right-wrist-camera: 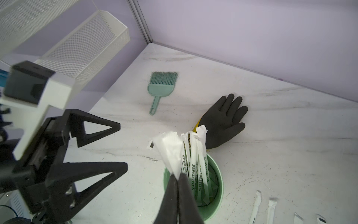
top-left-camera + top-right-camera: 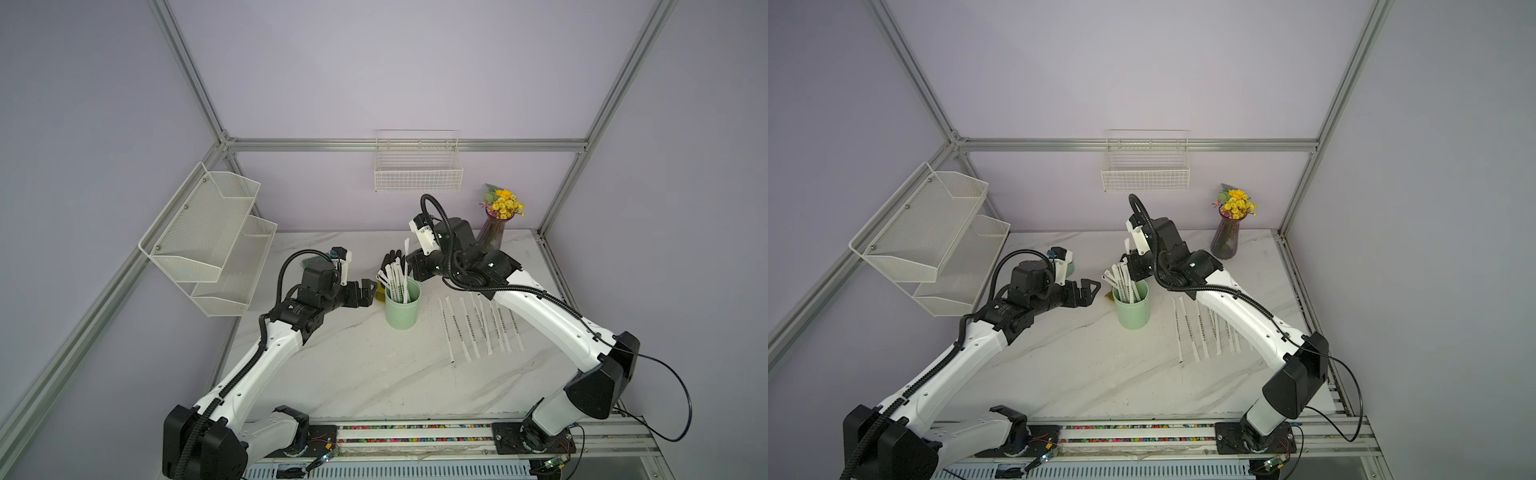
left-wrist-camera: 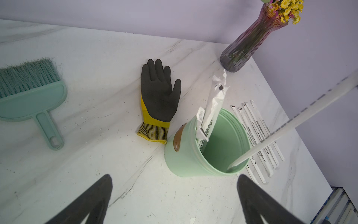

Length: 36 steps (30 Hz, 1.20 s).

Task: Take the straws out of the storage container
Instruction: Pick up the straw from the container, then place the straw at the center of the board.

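Pinching one straw point(image 1: 170, 153) by its upper part, right fingers point(image 1: 170, 197) clamped; looks light, flimsy, easily creased. Left fingers point(image 3: 93, 197) apart beside mint-green cup point(image 3: 184, 159).

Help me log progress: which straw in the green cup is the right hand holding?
The tallest straw, standing above the rest in the cup, pinched below its crumpled tip by the shut right hand. The others lean loose against the rim.
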### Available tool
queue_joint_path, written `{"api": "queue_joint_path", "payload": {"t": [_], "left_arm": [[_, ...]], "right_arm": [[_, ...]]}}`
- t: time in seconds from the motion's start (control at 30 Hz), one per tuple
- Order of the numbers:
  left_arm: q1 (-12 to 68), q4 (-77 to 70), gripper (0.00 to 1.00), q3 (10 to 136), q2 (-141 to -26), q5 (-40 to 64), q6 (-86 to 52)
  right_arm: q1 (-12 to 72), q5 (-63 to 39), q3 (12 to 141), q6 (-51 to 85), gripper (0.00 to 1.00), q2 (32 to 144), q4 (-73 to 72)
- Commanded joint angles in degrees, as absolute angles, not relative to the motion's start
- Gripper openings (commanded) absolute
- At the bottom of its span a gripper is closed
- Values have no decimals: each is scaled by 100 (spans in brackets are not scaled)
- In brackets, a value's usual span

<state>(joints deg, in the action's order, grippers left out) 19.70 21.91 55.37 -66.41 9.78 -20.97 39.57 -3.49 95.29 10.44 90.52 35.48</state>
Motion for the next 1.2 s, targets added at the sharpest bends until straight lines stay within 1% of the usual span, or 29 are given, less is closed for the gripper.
{"api": "queue_joint_path", "payload": {"t": [0.0,0.3,0.53,0.7,0.87,1.17], "left_arm": [[1986,1987,100,5572,-6484,1023,-2118],[1986,1938,100,5563,-6513,1038,-2121],[1989,1960,100,5520,-6443,996,-2109],[1986,1962,100,5528,-6434,1000,-2109],[1987,1982,100,5520,-6438,990,-2096],[1991,1964,100,5511,-6442,991,-2092]], "right_arm": [[3999,-224,9885,1056,5,8754,3857],[3930,-131,10423,1141,3,8551,4467],[3513,-283,10776,1400,0,8971,5518],[3074,-525,10575,1512,0,9354,6052],[2749,-755,10224,1614,0,9733,6243],[2553,-1082,9920,1610,0,10600,6379]]}}
